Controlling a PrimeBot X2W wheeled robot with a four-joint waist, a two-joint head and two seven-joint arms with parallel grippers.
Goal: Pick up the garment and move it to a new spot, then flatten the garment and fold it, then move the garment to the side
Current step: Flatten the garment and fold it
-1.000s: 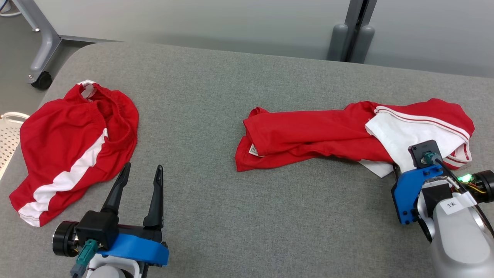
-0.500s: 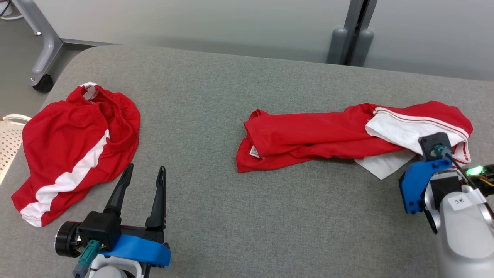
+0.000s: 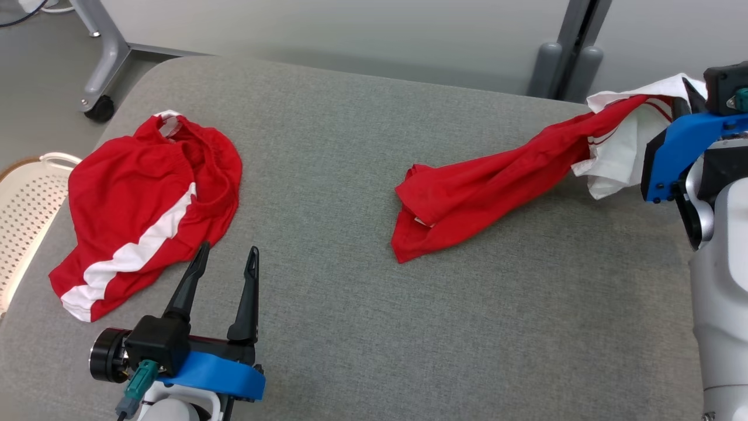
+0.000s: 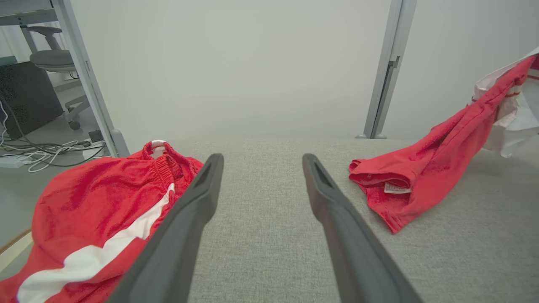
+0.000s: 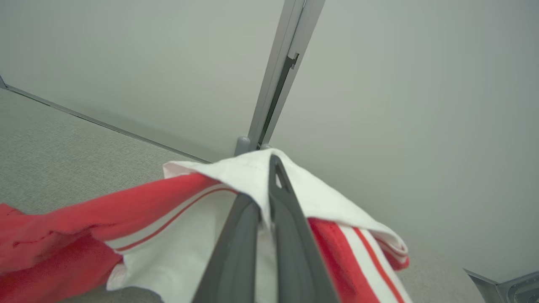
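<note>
Our right gripper point(image 5: 265, 185) is clamped on the garment's point(image 3: 485, 181) white end, held high over the grey table's point(image 3: 350, 146) far right corner so that the cloth can travel. The red tail trails mid-table. Our left gripper point(image 3: 228, 248) hovers open over the table's front-left, unneeded.

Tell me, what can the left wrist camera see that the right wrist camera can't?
Left wrist view's extras: the open left gripper, the red shorts with a white stripe, an office chair and floor cables. Right wrist view's extras: a close look at the right gripper pinched shut on the white end of the red and white garment. Both: that garment, raised at one end, the grey table, the pale wall and a grey post.
</note>
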